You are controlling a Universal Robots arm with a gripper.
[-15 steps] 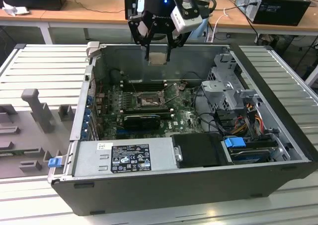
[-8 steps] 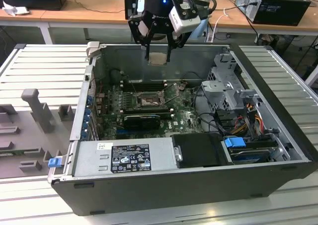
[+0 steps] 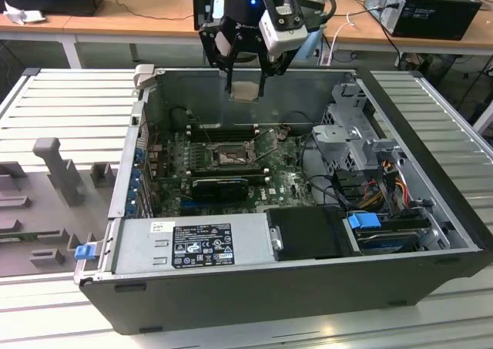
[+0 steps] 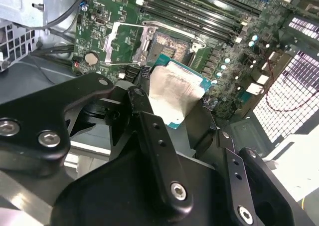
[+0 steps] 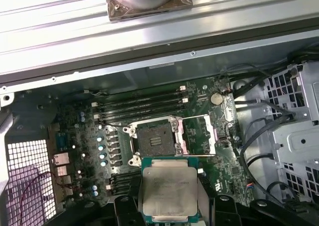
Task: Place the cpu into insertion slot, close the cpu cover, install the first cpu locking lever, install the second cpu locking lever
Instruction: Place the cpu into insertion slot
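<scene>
My gripper (image 3: 246, 89) hangs above the open computer case, shut on the cpu (image 3: 246, 92), a small square chip with a pale metal top. In both wrist views the cpu (image 5: 169, 191) (image 4: 174, 91) sits flat between the black fingers (image 4: 144, 111). Below it on the green motherboard lies the insertion slot (image 5: 153, 136) (image 4: 172, 49) (image 3: 229, 156), a dark square socket with its pin field bare. The cpu cover (image 5: 199, 134) (image 4: 124, 44), a thin metal frame, is flipped open beside the slot. The chip is well above the board, not touching the slot.
Long black memory slots (image 5: 139, 104) run behind the socket. A black graphics card (image 3: 219, 186) lies in front of it, then the grey power supply (image 3: 192, 245). A drive cage (image 3: 354, 133) with cables stands at the exterior view's right. The case walls (image 3: 254, 83) ring the board.
</scene>
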